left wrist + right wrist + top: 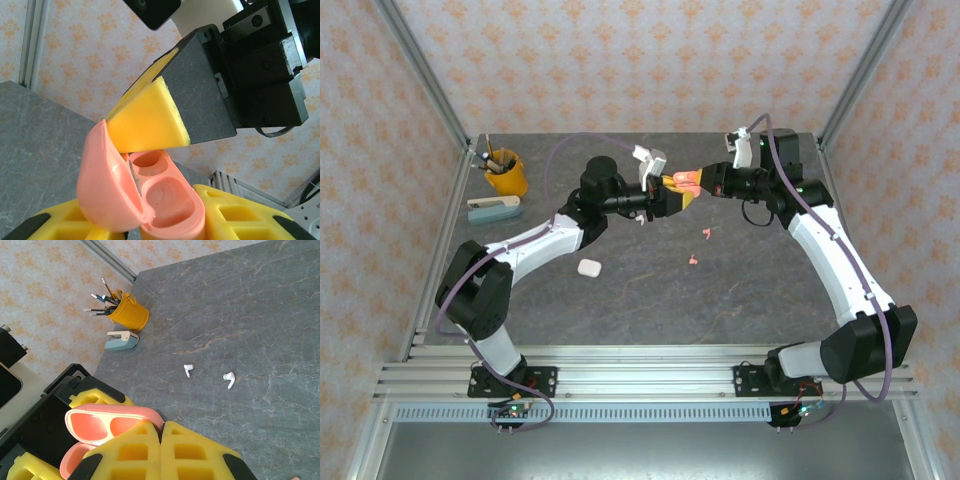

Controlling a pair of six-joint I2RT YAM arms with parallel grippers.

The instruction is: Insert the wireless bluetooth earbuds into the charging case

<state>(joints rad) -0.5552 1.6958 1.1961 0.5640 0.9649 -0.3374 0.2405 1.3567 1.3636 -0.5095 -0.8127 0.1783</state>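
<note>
Currently, the step in hand looks to be opening the salmon case for loading. Left gripper [150,222]: clamped on the base of the salmon case [682,180], holding it clear above the table [770,290] near the middle of the far edge; right gripper [161,450]: closed tight on nothing, its joined tips touching the raised lid [102,185].

To do it well, I judge: base gripped firmly and level, wells up; lid pushed fully back on its hinge, gently, so the case does not twist out of the pads; only then should the right gripper go for an earbud.

Containers:
- yellow cup [508,178], far left corner, holding pencils [102,297];
- white case [589,267], left of centre, lid down, contents cannot be told;
- salmon case, both wells [167,197] empty.

Loose items:
- white earbuds [188,370] [230,380], two, on the open table, near each other;
- salmon earbuds [706,233] [692,260], two, right of centre.
</note>
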